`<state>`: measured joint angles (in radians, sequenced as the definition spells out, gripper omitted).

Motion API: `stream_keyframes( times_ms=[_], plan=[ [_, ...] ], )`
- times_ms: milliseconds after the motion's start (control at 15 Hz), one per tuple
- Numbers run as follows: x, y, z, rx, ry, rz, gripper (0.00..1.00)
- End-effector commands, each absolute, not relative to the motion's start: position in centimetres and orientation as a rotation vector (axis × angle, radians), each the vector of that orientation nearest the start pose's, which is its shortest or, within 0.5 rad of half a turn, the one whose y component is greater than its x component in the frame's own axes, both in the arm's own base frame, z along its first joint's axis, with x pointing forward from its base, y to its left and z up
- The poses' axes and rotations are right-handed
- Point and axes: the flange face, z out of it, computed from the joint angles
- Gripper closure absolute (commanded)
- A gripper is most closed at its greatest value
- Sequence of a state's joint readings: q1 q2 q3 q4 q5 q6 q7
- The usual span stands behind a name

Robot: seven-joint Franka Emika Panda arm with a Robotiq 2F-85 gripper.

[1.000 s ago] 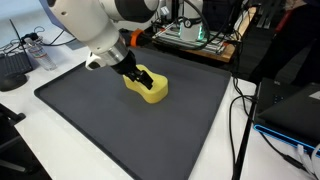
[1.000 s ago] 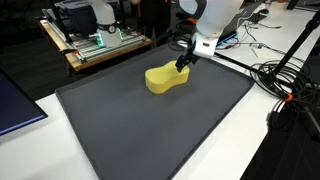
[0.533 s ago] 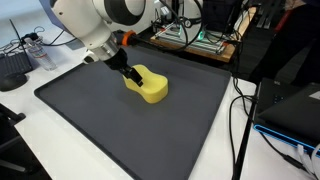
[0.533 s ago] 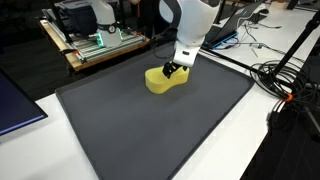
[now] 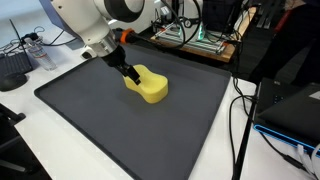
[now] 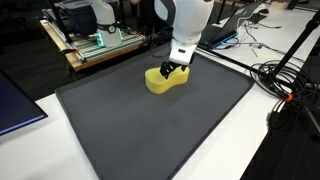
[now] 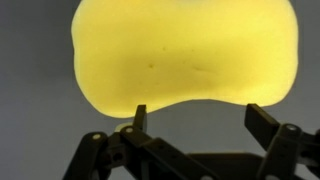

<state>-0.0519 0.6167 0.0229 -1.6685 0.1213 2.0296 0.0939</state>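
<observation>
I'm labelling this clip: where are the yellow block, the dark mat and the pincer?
yellow block [image 5: 152, 90], in an exterior view, on its top face.
dark mat [image 5: 120, 130], in an exterior view, on its bare front area.
pincer [image 7: 200, 112], wrist view, midway between its open fingertips.

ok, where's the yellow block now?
In an exterior view, yellow block sits on the dark mat at the open fingers; fills the top of the wrist view.
</observation>
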Motion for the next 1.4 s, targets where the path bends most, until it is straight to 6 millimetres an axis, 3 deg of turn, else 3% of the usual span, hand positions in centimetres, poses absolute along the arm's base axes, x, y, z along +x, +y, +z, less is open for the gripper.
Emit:
stream_keyframes(
  times_ms=[0, 333, 800, 1333],
  plan=[
    [66.5, -3.6, 23.3, -2.981, 0.342, 0.362, 0.0],
    [66.7, -9.0, 22.9, -2.928, 0.436, 0.325, 0.0],
    [64.8, -16.1, 20.2, -2.742, 0.568, 0.306, 0.0],
    [60.5, -20.4, 18.1, -2.64, 0.576, 0.231, 0.0]
  ],
)
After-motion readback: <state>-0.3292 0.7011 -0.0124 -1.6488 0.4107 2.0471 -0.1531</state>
